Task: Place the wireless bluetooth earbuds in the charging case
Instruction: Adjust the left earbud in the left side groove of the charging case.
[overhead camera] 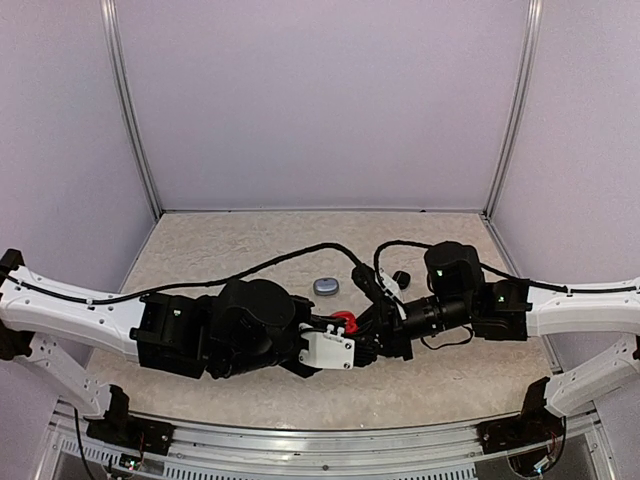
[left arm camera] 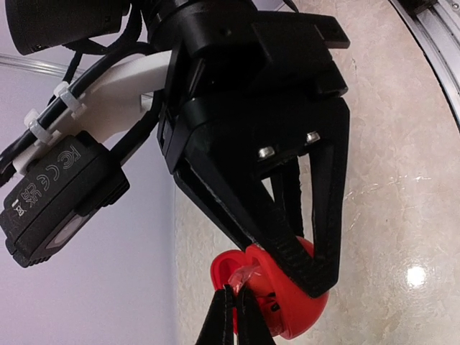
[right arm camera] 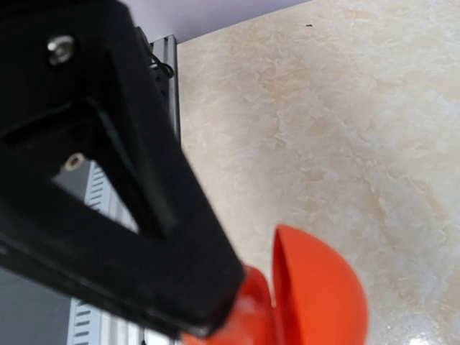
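The red charging case [overhead camera: 344, 320] is held above the table between the two arms, lid open. My right gripper [left arm camera: 302, 264] is shut on the case body [left arm camera: 305, 316], one finger on each side. In the right wrist view one black finger [right arm camera: 180, 273] covers the body and the open lid [right arm camera: 323, 287] stands beside it. My left gripper [left arm camera: 238, 291] is shut, and its thin tips pinch a small glossy red earbud [left arm camera: 246, 275] at the case's open mouth. Most of that earbud is hidden. No other earbuds can be made out.
A grey case [overhead camera: 326, 286] lies on the speckled table just behind the grippers. A small black object [overhead camera: 401, 277] sits to its right beside the right arm's cable. Purple walls close in the back and sides, and a metal rail [overhead camera: 330, 440] runs along the near edge.
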Robot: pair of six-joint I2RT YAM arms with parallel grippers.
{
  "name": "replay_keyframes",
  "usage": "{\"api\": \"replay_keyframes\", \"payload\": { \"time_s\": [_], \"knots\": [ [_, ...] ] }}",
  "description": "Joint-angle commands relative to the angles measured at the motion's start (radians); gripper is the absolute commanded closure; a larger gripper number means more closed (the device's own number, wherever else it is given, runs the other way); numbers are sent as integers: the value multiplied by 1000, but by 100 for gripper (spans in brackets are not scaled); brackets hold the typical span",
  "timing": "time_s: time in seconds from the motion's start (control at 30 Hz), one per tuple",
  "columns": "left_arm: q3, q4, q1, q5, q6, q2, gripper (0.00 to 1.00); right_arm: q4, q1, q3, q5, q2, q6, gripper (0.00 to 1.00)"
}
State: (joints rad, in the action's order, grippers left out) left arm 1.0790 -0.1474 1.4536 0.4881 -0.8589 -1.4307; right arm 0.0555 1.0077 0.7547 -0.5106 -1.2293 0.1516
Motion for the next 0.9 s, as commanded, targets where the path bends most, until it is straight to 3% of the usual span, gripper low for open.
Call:
{"api": "replay_keyframes", "payload": {
  "time_s": [0.0, 0.87],
  "knots": [
    [-17, -148, 76, -88, -19, -30, 100, 117, -55, 44, 170, 26, 41, 100],
    [-44, -162, 81, -97, 14, -9, 100, 111, -95, 34, 191, 50, 11, 100]
  ]
}}
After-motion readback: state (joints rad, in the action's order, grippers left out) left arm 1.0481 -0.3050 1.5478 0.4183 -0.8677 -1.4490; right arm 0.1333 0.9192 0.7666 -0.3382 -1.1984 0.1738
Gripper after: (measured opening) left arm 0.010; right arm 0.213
